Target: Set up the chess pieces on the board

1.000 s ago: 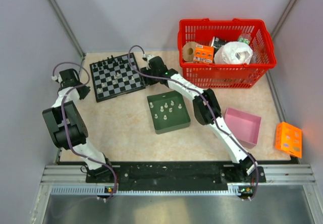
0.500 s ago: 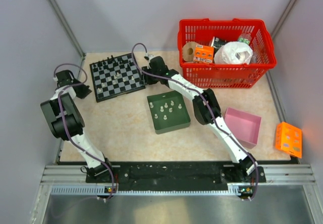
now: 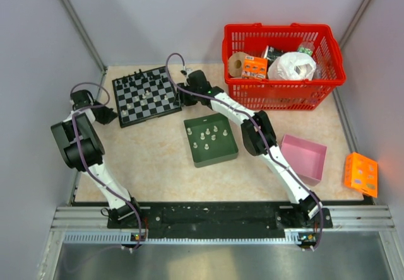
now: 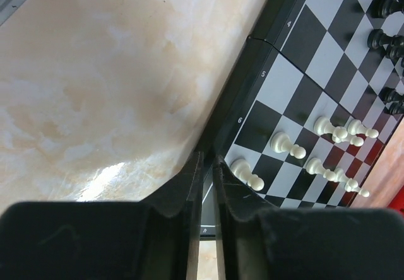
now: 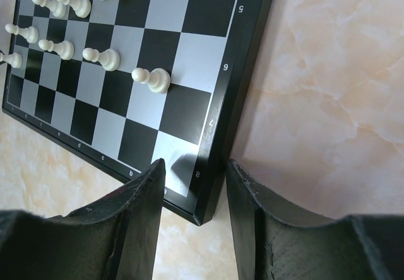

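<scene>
The board (image 3: 146, 95) lies at the back left of the table, with white chess pieces (image 4: 281, 144) and black ones (image 4: 379, 40) standing on it. My left gripper (image 3: 106, 113) is at the board's left edge. In the left wrist view the fingers (image 4: 208, 160) are shut on the dark border (image 4: 237, 113), only a sliver apart. My right gripper (image 3: 183, 94) is at the board's right corner. It (image 5: 194, 166) stands open astride that corner (image 5: 211, 207), one finger over the squares and one over the table. More white pieces (image 3: 205, 135) stand in the green tray.
The dark green tray (image 3: 218, 151) sits mid-table, right of the board. A red basket (image 3: 284, 94) of goods stands at the back right. A pink box (image 3: 304, 157) and an orange box (image 3: 360, 174) lie at the right. Walls close in the left and back.
The left gripper's fingers have closed onto the board's left edge, and the left arm's elbow has swung left. The right arm has barely moved.
</scene>
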`<act>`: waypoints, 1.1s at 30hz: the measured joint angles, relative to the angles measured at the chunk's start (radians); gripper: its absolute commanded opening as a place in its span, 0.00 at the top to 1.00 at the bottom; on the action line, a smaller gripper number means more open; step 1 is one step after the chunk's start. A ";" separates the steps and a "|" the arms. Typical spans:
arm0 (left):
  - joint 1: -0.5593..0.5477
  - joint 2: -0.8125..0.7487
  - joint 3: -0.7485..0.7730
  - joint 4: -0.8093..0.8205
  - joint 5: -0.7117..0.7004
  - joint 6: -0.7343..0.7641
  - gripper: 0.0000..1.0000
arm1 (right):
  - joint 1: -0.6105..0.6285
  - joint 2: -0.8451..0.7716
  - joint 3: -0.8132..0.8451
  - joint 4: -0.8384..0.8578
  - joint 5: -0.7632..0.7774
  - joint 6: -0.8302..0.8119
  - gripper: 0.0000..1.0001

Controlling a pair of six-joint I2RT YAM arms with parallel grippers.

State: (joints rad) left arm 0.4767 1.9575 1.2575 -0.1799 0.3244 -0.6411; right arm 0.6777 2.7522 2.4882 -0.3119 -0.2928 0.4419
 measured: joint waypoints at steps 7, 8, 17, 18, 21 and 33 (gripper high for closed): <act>0.002 0.000 0.001 0.000 0.000 -0.010 0.67 | 0.000 0.000 -0.007 0.013 -0.017 0.026 0.56; 0.002 0.000 0.001 0.000 0.000 -0.010 0.67 | 0.000 0.000 -0.007 0.013 -0.018 0.028 0.56; 0.003 0.022 0.001 -0.004 0.001 -0.014 0.63 | 0.000 0.000 -0.008 0.013 -0.024 0.039 0.56; 0.004 0.022 0.001 -0.005 0.000 -0.015 0.63 | 0.000 0.000 -0.008 0.014 -0.025 0.042 0.56; 0.005 0.024 0.001 -0.003 0.005 -0.015 0.64 | -0.002 0.000 -0.008 0.014 -0.030 0.051 0.56; 0.025 0.011 -0.048 0.064 0.068 -0.020 0.78 | -0.017 0.000 -0.043 0.059 -0.080 0.084 0.64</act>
State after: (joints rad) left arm 0.5018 1.9690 1.2091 -0.1162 0.3923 -0.6609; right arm 0.6605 2.7522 2.4454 -0.2531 -0.3725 0.5262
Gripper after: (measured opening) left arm 0.236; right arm 0.368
